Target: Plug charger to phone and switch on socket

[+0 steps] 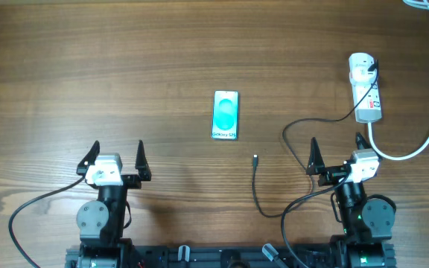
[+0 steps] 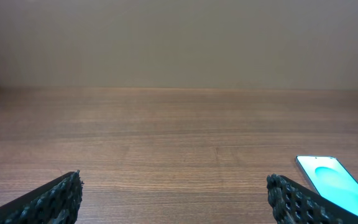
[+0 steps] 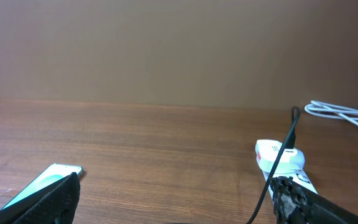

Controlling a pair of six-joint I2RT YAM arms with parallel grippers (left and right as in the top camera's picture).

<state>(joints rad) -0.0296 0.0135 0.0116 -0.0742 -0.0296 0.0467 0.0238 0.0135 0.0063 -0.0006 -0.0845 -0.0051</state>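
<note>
While both arms are sitting at the bottom edge of the overhead view, the left gripper (image 1: 118,149) is spreading its jaws wide at lower left, with nothing but bare table (image 1: 125,59) between them. The right gripper (image 1: 336,145) is likewise gaping wide and holding nothing at lower right.

The phone (image 1: 225,115) is lying flat just above the centre of the frame, screen glowing cyan, well apart from both grippers. In the left wrist view it is showing at the lower right corner; in the right wrist view it is peeking in at lower left.

The charger (image 1: 254,179) is resting loose on the table. Its small metal tip is lying below and right of the phone, near it but not touching. The black cable is curling down, then running toward the right arm and looping up to the socket (image 1: 366,89) at upper right, where its black plug is sitting on the upper end. A white cord (image 1: 404,158) is trailing from the socket's lower end and off the right edge.
</note>
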